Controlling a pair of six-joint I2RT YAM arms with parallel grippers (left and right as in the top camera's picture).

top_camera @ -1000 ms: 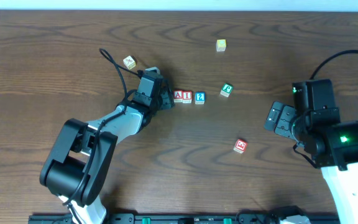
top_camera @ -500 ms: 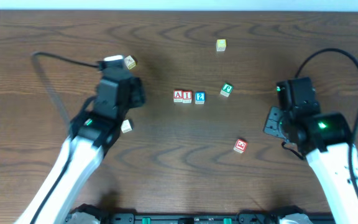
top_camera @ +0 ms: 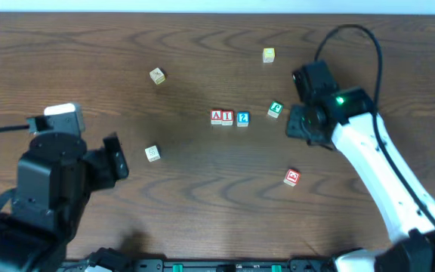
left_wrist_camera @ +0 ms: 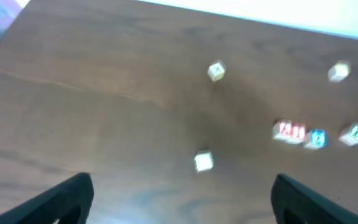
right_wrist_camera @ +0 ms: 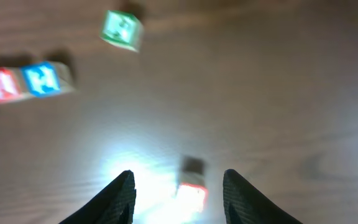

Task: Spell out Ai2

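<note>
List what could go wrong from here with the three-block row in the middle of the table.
The right end effector is open near the green block; a careless sweep could push that block into the red-red-blue row and break its line. Both wrist views are blurred, so letters may be misread.

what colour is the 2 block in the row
The 2 block is blue, clearest in the overhead view.

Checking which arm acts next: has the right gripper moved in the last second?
Yes. In the overhead view the right gripper has swung left across the table, toward the green block.
</note>
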